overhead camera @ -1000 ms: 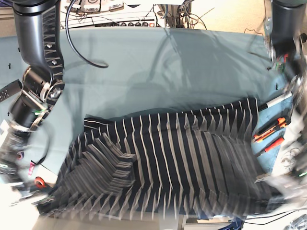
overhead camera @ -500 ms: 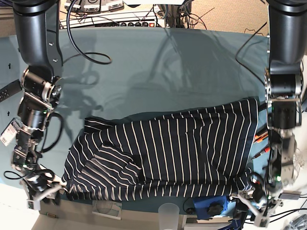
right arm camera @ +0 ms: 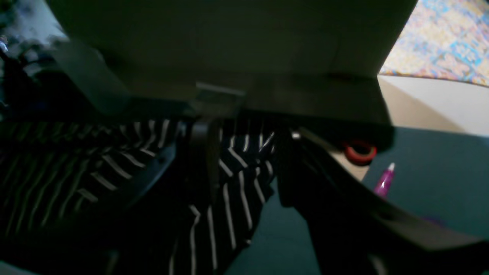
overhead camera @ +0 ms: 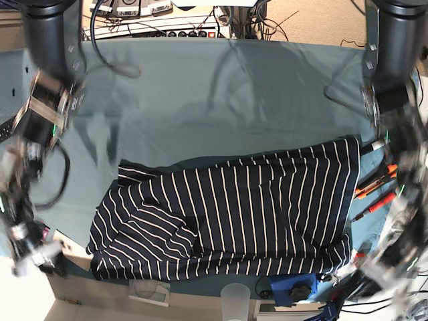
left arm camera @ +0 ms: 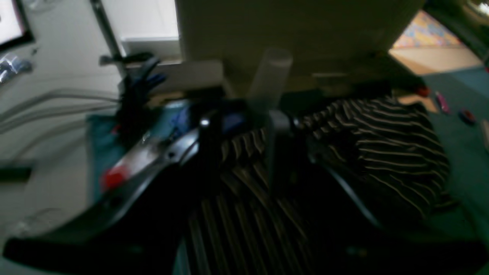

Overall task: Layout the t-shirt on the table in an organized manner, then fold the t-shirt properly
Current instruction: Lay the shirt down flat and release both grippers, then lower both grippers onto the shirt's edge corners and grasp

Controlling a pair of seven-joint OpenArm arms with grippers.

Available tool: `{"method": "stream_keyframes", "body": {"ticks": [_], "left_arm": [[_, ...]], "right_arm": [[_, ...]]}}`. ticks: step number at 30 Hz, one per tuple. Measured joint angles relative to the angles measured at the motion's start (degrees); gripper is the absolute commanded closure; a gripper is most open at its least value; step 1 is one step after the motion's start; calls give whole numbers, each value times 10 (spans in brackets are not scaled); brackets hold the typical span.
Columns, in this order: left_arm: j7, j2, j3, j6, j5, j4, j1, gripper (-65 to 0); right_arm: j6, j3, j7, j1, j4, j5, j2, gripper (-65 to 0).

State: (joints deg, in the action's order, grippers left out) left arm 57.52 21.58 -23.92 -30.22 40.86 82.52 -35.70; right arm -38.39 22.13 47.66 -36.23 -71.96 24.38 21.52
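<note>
The t-shirt (overhead camera: 227,217) lies flat on the table (overhead camera: 221,87). The left gripper (left arm camera: 240,152) and the right gripper (right arm camera: 244,164) both stand spread over its edge, holding nothing.

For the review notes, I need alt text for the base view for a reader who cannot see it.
A dark striped t-shirt lies spread near the front edge of a teal table, one sleeve folded over on the view's left. Both arms are motion-blurred at the shirt's two front corners, and orange-handled tools lie beside its right edge.
</note>
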Motion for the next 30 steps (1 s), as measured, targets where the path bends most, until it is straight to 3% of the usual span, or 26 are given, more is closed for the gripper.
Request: {"method": "stream_keyframes", "body": {"ticks": [4, 6, 14, 19, 24, 30], "left_arm": [[19, 2, -25, -2, 8, 113, 90, -183], [18, -3, -24, 13, 7, 160, 146, -183], [16, -43, -23, 17, -18, 325, 344, -183], [3, -64, -23, 17, -35, 379, 447, -183], [0, -70, -24, 37, -116, 385, 538, -184], [-56, -70, -24, 69, -199, 384, 626, -184]], "right_arm": [[1, 62, 71, 73, -105, 71, -1, -242], [0, 96, 90, 113, -149, 94, -1, -242], [2, 177, 158, 256, -214, 130, -3, -242], [-2, 178, 161, 344, -213, 122, -6, -242], [-2, 179, 152, 404, -213, 118, -25, -242], [-4, 151, 64, 436, -209, 42, -79, -242]]}}
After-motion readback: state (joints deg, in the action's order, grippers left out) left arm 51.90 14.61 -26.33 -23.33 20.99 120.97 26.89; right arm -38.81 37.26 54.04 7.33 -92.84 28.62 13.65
